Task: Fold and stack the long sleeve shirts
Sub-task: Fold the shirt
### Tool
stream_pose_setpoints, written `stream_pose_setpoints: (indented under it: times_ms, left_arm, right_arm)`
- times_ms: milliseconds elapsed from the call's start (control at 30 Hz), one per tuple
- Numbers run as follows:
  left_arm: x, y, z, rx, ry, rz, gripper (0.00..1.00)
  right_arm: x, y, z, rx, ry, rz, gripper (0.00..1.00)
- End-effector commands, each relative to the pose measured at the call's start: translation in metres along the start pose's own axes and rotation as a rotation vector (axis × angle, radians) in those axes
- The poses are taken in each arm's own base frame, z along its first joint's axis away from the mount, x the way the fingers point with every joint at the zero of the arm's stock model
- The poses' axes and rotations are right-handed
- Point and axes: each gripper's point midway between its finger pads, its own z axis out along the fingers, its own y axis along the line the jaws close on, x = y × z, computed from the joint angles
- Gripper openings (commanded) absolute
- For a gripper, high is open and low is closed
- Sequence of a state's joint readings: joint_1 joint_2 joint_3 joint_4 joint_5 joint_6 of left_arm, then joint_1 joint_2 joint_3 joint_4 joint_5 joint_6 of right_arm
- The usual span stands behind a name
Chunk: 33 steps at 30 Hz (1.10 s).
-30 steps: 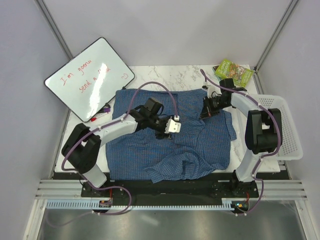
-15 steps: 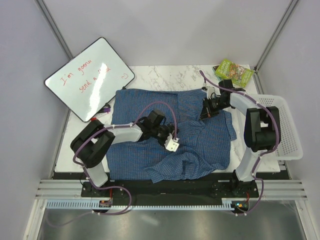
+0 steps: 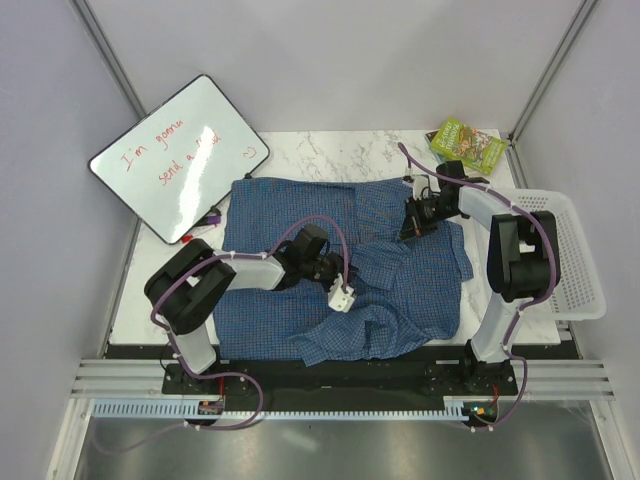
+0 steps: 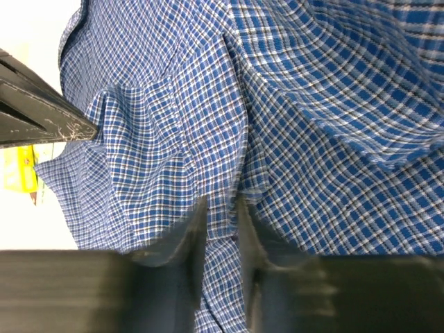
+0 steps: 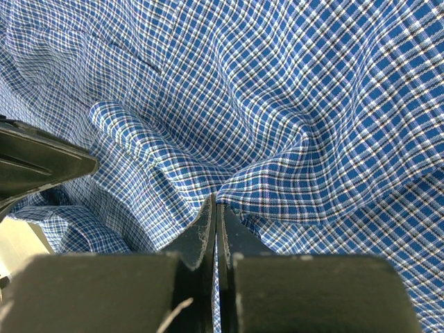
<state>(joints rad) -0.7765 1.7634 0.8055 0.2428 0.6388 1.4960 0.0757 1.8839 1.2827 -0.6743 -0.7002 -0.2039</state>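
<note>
The blue checked shirt point(image 3: 270, 205) lies spread over the table point(image 3: 340, 150). It looks soft, light and floppy, so seams and edges are best to take. The left gripper point(image 4: 220, 208) grasps a middle fold, and the right gripper point(image 5: 215, 202) is clenched on bunched cloth.

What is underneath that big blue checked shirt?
The blue checked shirt lies on the white marbled table, which shows beyond its far edge. Anything else beneath is hidden by the cloth.
</note>
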Motion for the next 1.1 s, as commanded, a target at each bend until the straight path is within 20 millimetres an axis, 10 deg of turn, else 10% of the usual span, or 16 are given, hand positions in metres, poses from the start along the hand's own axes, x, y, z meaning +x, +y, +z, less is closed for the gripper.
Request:
stream_pose_setpoints:
  times_ms: [0, 200, 333, 533, 700, 800, 933, 1067]
  left_arm:
    - [-0.02, 0.02, 0.0, -0.021, -0.069, 0.093, 0.09]
    - [-0.026, 0.066, -0.015, -0.097, -0.074, -0.077, 0.02]
    - [-0.018, 0.156, -0.033, -0.243, -0.088, -0.258, 0.02]
    - [0.062, 0.221, -0.042, -0.336, -0.014, -0.598, 0.02]
    - [0.115, 0.204, -0.006, -0.318, 0.08, -0.864, 0.02]
    - [0.135, 0.21, -0.02, -0.372, 0.148, -1.0, 0.29]
    - [0.187, 0.211, -0.097, -0.478, 0.185, -1.096, 0.58]
    - [0.226, 0.178, -0.161, -0.441, 0.276, -1.142, 0.62]
  right_arm:
    - [0.0, -0.003, 0.005, -0.012, -0.005, -0.007, 0.0]
    - [0.004, -0.005, 0.007, -0.008, 0.006, -0.013, 0.0]
    - [0.008, -0.004, 0.008, -0.018, 0.014, -0.02, 0.0]
    - [0.004, 0.007, 0.004, -0.063, -0.006, -0.036, 0.0]
    - [-0.002, 0.014, 0.0, -0.099, -0.02, -0.046, 0.0]
    - [-0.009, 0.019, -0.003, -0.125, -0.033, -0.042, 0.0]
    - [-0.025, 0.034, -0.01, -0.198, -0.075, -0.031, 0.0]
    - [-0.043, 0.041, -0.017, -0.225, -0.109, -0.033, 0.0]
